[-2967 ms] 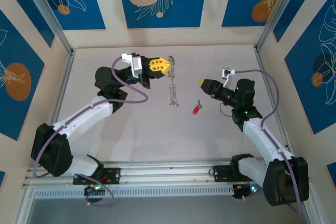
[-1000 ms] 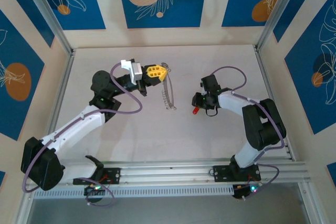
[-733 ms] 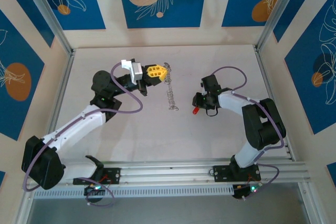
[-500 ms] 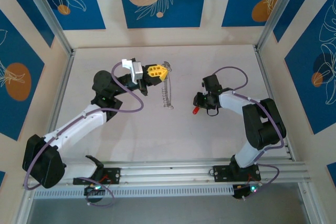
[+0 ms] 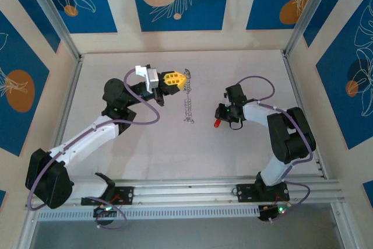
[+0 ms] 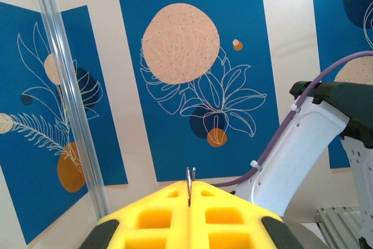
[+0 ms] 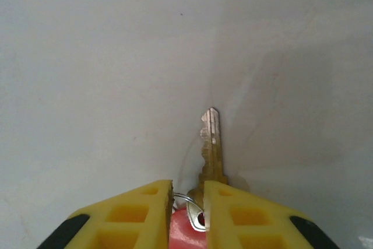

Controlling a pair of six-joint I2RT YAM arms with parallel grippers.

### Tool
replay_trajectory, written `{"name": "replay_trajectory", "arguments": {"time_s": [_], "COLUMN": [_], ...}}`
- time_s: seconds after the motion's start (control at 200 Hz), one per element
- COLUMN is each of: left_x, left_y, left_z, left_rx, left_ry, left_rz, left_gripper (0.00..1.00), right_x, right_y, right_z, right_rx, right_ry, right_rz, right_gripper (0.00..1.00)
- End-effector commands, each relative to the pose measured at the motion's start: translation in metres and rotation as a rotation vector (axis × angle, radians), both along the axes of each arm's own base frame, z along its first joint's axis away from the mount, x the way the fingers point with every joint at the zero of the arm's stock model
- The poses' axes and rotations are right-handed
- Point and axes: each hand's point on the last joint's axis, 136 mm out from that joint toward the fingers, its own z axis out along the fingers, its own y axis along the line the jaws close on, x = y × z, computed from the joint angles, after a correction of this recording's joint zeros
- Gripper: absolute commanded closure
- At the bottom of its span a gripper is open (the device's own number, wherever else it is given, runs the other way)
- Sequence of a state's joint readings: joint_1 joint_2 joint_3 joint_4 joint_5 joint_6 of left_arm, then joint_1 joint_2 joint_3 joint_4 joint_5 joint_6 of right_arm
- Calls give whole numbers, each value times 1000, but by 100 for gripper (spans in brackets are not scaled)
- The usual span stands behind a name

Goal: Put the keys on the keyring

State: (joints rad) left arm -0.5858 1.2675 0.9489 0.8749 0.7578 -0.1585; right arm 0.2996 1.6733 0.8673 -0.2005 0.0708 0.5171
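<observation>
Pickup stage: the right gripper point(image 7: 188, 202) is down at the table point(image 5: 145, 144), its yellow fingers point(image 7: 145, 214) drawn narrow on either side of the red head of the key point(image 7: 211, 144). The silvery blade pokes forward, flat on the surface. The red head fills the gap between the fingers, so the grip looks closed on it.

In the overhead view the key point(image 5: 216, 123) sits right of centre, apart from the chain point(image 5: 188, 106). The left gripper point(image 5: 182, 79) pinches the chain's far end, and the rest trails toward the near edge. In the left wrist view the fingers meet with no gap, a thin sliver of metal point(image 6: 190, 182) standing up between them.

The key is not yet on the chain. The next move likely calls for lifting the key clear without letting it twist, then carrying it across to the chain, where threading it on demands fine alignment.
</observation>
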Motion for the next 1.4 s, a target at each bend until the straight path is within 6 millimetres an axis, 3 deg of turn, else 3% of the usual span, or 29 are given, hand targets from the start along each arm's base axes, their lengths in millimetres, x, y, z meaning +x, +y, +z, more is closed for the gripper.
{"name": "replay_trajectory", "arguments": {"time_s": [0.0, 0.235, 0.37, 0.505, 0.72, 0.955, 1.145, 1.395], "left_x": [-11, -11, -11, -11, -11, -10, -12, -10], "left_y": [0, 0, 1, 0, 0, 0, 1, -1], "left_z": [20, 21, 22, 23, 23, 23, 25, 26], "left_rx": [-40, -45, -48, -49, -46, -47, -56, -58], "left_ry": [-62, -57, -56, -54, -49, -53, -53, -49], "left_rz": [-30, -33, -33, -35, -37, -33, -42, -48], "left_gripper": [100, 100, 100, 100, 100, 100, 100, 100], "right_x": [-5, -5, -7, -8, -9, -16, -5, 6], "right_y": [3, 4, 5, 3, -3, -1, 16, 20], "right_z": [-6, -5, -1, 13, 30, 30, 33, 41], "right_rx": [13, 19, 36, 57, 44, 46, -36, -180], "right_ry": [16, 14, 10, -16, -3, 64, -6, -13], "right_rz": [24, 31, 25, -15, -63, -171, 53, 294], "right_gripper": [82, 98, 97, 82, 67, 63, 64, 65]}}
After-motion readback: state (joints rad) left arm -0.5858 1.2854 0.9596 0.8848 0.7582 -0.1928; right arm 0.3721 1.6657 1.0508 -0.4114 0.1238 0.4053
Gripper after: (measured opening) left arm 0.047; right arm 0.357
